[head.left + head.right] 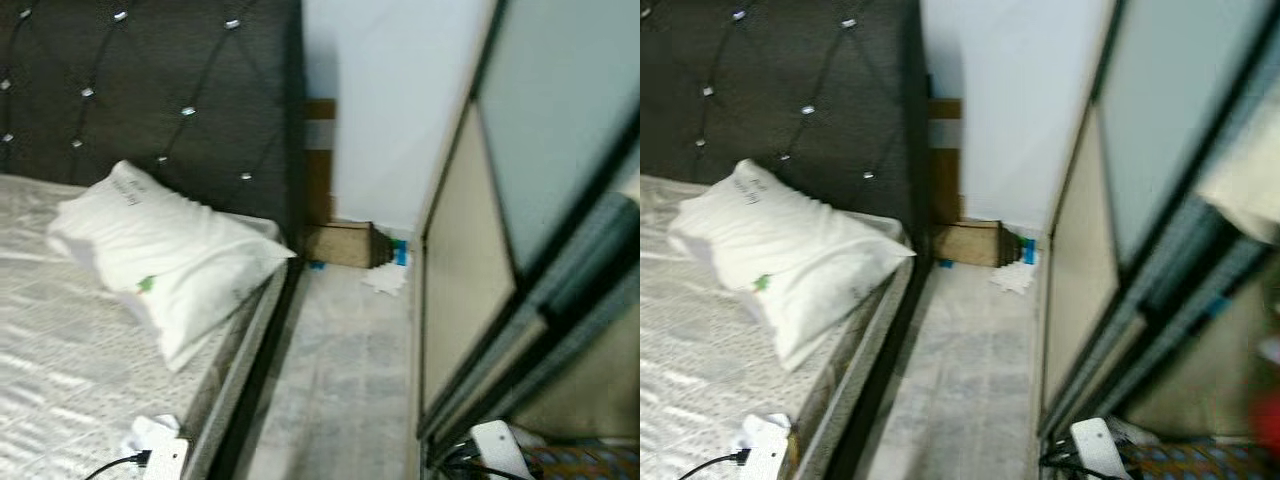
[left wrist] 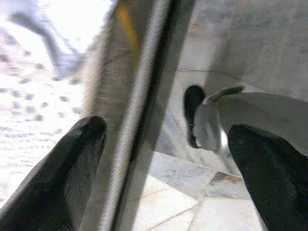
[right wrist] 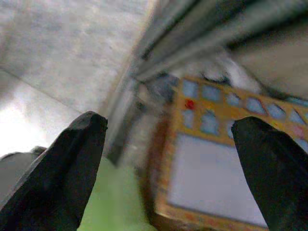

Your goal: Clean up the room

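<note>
Room clutter sits at the aisle's far end — a cardboard box point(image 1: 340, 245) against the wall, white scrap point(image 1: 385, 278) on the floor point(image 1: 330, 380) just beside it. Pillow point(image 1: 165, 255) lies on the bed point(image 1: 60, 360) near the headboard. Left gripper point(image 2: 168, 163) fingers apart over the bed edge; right gripper point(image 3: 168, 159) fingers apart — holding nothing.

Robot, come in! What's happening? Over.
Both grippers open, empty: left gripper, right gripper. White litter on floor by far wall. Cardboard box beside it.
</note>
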`<state>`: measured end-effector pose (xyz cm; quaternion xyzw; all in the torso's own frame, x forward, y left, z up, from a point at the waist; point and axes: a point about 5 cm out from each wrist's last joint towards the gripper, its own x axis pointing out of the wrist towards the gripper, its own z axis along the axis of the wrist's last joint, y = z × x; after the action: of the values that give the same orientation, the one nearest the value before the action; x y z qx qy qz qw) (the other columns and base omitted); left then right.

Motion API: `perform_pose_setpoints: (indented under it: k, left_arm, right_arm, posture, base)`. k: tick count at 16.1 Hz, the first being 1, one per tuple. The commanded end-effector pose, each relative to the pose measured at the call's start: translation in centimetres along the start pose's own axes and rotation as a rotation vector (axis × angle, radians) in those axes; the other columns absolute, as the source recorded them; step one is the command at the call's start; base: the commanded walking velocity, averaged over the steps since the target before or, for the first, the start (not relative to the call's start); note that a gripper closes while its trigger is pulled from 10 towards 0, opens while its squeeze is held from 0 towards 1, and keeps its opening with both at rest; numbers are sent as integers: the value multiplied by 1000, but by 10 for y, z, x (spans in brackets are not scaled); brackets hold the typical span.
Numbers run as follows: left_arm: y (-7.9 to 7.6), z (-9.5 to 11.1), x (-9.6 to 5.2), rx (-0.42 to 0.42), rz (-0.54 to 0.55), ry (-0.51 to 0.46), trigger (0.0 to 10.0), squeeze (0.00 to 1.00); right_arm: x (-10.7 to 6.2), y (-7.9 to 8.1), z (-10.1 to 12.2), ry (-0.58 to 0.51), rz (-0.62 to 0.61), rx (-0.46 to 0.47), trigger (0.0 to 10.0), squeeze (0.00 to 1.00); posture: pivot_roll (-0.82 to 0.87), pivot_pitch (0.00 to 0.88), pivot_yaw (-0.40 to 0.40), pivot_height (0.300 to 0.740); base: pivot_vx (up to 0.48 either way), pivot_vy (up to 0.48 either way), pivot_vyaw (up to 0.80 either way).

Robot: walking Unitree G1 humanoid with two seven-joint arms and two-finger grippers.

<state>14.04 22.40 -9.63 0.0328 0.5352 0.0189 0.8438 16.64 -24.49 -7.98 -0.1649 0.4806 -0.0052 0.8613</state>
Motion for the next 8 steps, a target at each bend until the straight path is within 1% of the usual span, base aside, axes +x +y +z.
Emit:
perform_pose_setpoints:
  k: [1, 8]
  left_arm:
    - [3, 0, 0, 12, 7, 2, 10000, 0]
    - [3, 3, 0, 23, 12, -9, 10000, 0]
  right_arm:
    - [0, 0, 0, -3, -2, -6, 10000, 0]
    - [0, 0, 0, -9, -11, -1, 10000, 0]
  posture:
    - [-12, 0, -20, 740]
    - [-13, 0, -21, 740]
  base:
    - [0, 0, 0]
    - [0, 0, 0]
